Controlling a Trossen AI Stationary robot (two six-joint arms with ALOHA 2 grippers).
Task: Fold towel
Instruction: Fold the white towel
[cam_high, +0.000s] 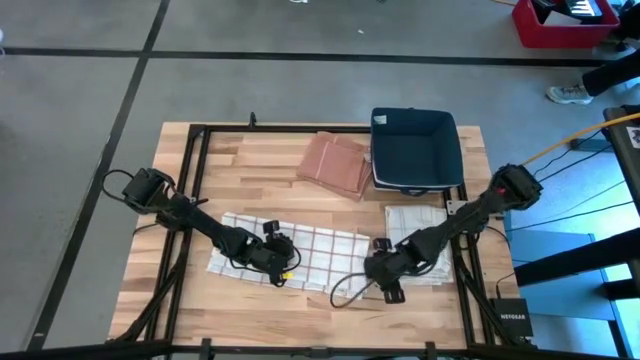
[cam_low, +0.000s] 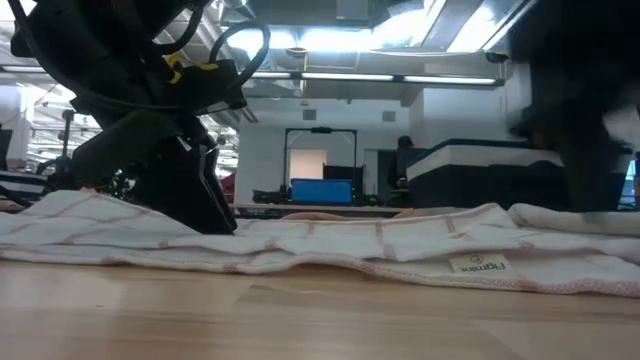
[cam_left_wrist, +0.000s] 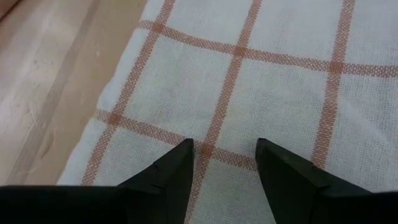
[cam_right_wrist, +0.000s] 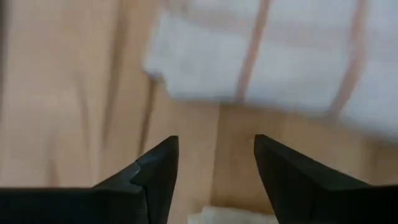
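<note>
I have both arms reaching in from the outer sides toward the middle, each stretched low and angled inward. My left end effector (cam_high: 283, 262) sits down close to the surface, wrist tipped forward; its two dark fingers (cam_left_wrist: 171, 174) stand apart with a clear gap between them (nothing pinched there that I can see). In the low view that same left end effector (cam_low: 205, 205) points steeply down. My right end effector (cam_high: 378, 262) is also low, just across from the left one, its fingers (cam_right_wrist: 155, 168) likewise spread with open space between them. The right arm's upper links run back diagonally toward its base at the far right edge.
</note>
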